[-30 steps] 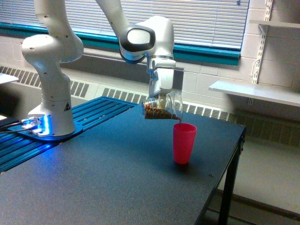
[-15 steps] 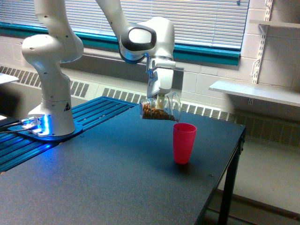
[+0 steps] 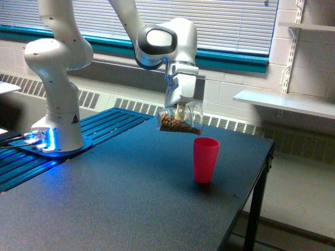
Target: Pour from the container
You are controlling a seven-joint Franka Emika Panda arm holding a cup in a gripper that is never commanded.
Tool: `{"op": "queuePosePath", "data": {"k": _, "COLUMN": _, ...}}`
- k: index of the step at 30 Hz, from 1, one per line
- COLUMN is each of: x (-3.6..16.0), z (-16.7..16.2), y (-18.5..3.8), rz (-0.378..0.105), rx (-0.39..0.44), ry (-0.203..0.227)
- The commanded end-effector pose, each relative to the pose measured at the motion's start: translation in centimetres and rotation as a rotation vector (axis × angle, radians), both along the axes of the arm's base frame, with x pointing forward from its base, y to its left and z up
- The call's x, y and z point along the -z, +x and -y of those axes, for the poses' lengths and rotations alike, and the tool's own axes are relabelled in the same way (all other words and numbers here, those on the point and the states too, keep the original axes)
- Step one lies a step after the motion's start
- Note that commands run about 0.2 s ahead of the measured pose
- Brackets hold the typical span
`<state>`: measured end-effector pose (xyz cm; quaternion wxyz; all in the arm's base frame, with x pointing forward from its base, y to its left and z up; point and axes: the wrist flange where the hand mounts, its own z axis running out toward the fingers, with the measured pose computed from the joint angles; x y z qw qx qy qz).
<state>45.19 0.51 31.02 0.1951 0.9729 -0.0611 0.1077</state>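
The container [image 3: 178, 122] is a small clear cup with brown nut-like bits inside. It hangs tipped on its side above the table, mouth toward the exterior view's right. My gripper [image 3: 180, 114] is shut on it from above. A pink plastic cup [image 3: 205, 159] stands upright on the dark table [image 3: 120, 204], below and to the right of the container's mouth. Nothing is falling from the container at this moment.
The arm's white base [image 3: 55, 112] stands at the left on a blue-lit plate [image 3: 44, 144]. The table's right edge [image 3: 261, 172] drops off just past the pink cup. A white shelf [image 3: 285, 102] is fixed to the wall on the right.
The container has risen a little and tipped back away from the pink cup's rim. The stream of brown bits seen a second ago has stopped.
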Motion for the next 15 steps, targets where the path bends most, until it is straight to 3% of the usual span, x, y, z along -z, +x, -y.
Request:
{"op": "queuePosePath", "data": {"k": 1, "x": -0.66, "z": -0.53, "y": 0.48, "rz": 0.002, "rx": -0.023, "ry": -0.026}}
{"op": "queuePosePath", "data": {"k": 15, "x": -0.79, "z": -0.82, "y": 0.68, "rz": -0.021, "rx": -0.046, "ry": -0.059}}
